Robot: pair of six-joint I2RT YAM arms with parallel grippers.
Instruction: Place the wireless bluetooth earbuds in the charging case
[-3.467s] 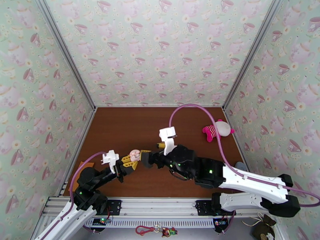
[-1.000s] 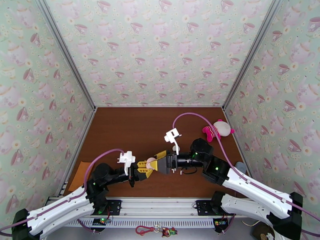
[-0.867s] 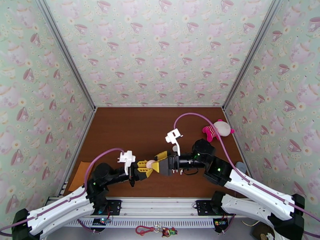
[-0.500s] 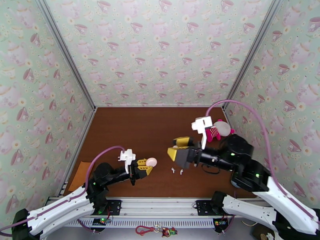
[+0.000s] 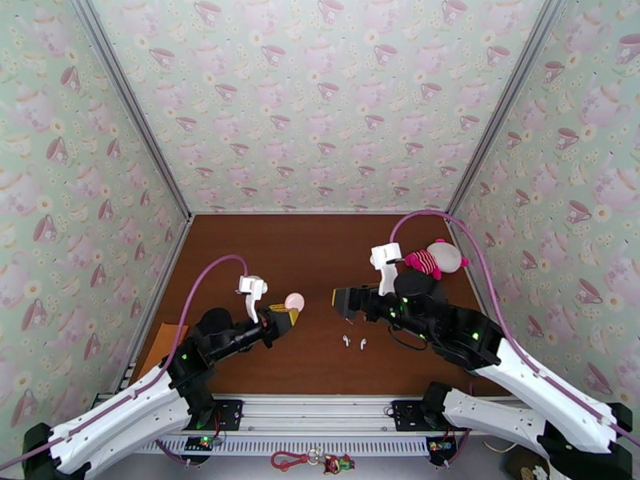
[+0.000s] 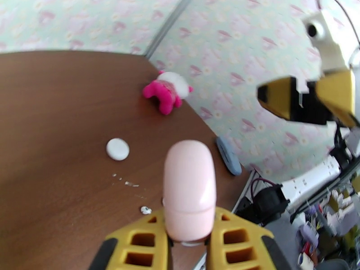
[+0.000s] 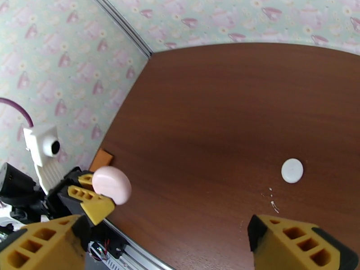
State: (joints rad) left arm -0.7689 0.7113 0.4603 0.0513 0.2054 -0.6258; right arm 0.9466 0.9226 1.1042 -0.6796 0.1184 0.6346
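left jaws clamp a closed pink oval case [image 5: 294, 301]; right jaws gape; two white earbuds [image 5: 346, 341] lie on the surface [image 5: 264, 250].

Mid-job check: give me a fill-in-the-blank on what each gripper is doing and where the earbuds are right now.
1. The left gripper is shut on a case coloured ___.
2. The right gripper stands ___, holding nothing.
3. Two earbuds lie loose on the ___.
Missing words: pink; open; table.
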